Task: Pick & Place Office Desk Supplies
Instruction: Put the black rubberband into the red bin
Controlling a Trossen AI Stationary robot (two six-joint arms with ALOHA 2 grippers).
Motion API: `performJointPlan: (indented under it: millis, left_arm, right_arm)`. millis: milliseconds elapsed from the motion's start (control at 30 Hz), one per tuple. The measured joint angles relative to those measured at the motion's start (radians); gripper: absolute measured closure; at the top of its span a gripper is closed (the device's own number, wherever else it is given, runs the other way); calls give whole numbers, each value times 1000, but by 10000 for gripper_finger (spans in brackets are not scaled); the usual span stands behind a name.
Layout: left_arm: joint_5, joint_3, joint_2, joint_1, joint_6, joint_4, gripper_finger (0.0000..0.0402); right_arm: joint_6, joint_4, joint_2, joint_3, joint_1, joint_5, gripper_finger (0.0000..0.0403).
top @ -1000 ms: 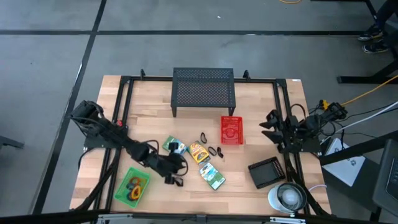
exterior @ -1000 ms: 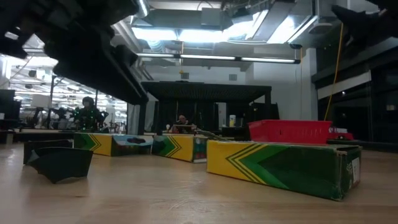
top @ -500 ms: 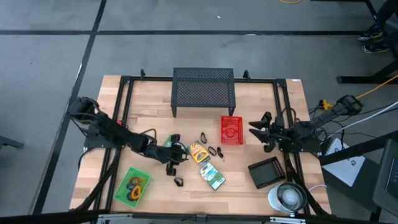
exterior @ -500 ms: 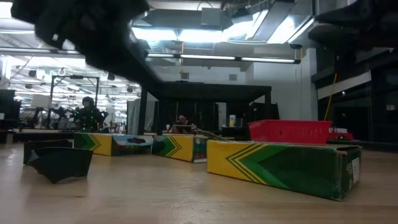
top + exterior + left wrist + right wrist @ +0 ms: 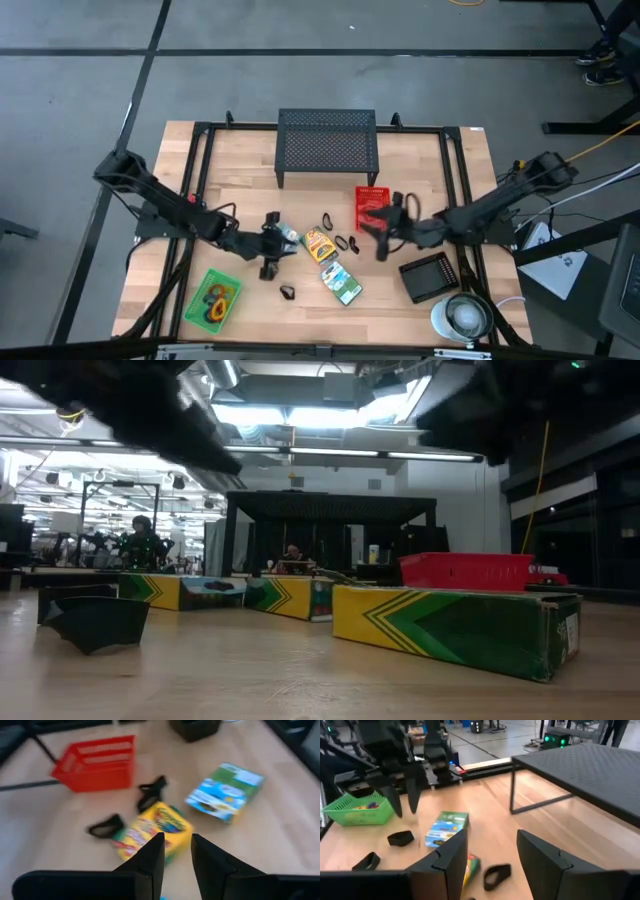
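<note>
Three printed packets lie flat mid-table: a green-blue one (image 5: 284, 236) by my left gripper (image 5: 277, 247), an orange-yellow one (image 5: 320, 245), and a green one (image 5: 343, 285). Black clips (image 5: 345, 242) lie among them, and one clip (image 5: 287, 292) lies nearer the front edge. Coloured loops (image 5: 216, 300) sit in a green basket (image 5: 203, 318). My left gripper (image 5: 176, 851) hovers open over the table, empty, as the right wrist view (image 5: 404, 799) also shows. My right gripper (image 5: 378, 233) hangs open beside the red basket (image 5: 372, 208), nothing between its fingers (image 5: 451, 851).
A black mesh stand (image 5: 327, 145) stands at the far middle. A black tray (image 5: 430, 277) and a round white object (image 5: 462, 317) sit at the front right. Black frame rails (image 5: 195, 180) run along both sides of the table.
My right gripper has swung far toward the table's left, from the right rail to beside the red basket, turning as it went. My left gripper has risen and drawn toward the far edge, away from the front clip, which stays put.
</note>
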Motion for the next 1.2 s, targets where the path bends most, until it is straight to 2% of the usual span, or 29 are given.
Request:
performJointPlan:
  millis: [100,200,300,467,667,900,967,1200]
  left_arm:
    - [43,-67,0,-27,-84,97,311]
    - [49,-105,0,-75,-179,102,313]
    - [-15,-117,1,-130,-255,69,313]
    - [-182,-117,1,-242,-250,77,313]
    - [-199,-116,1,-301,-263,73,313]
    - [-213,-116,1,-312,-266,80,313]
    - [-218,-116,1,-312,-273,80,313]
    - [-237,-116,1,-324,-284,80,313]
  right_arm:
    - [-25,3,100,91,1,0,231]
    - [-48,3,160,158,0,-13,231]
    - [-47,3,195,205,-7,-74,231]
    - [46,-64,281,274,-9,-137,231]
    - [64,-181,418,421,-12,-170,231]
    - [154,-658,532,645,-24,-131,231]
    - [214,-774,551,662,-24,-132,231]
    - [477,-991,562,638,-11,-152,231]
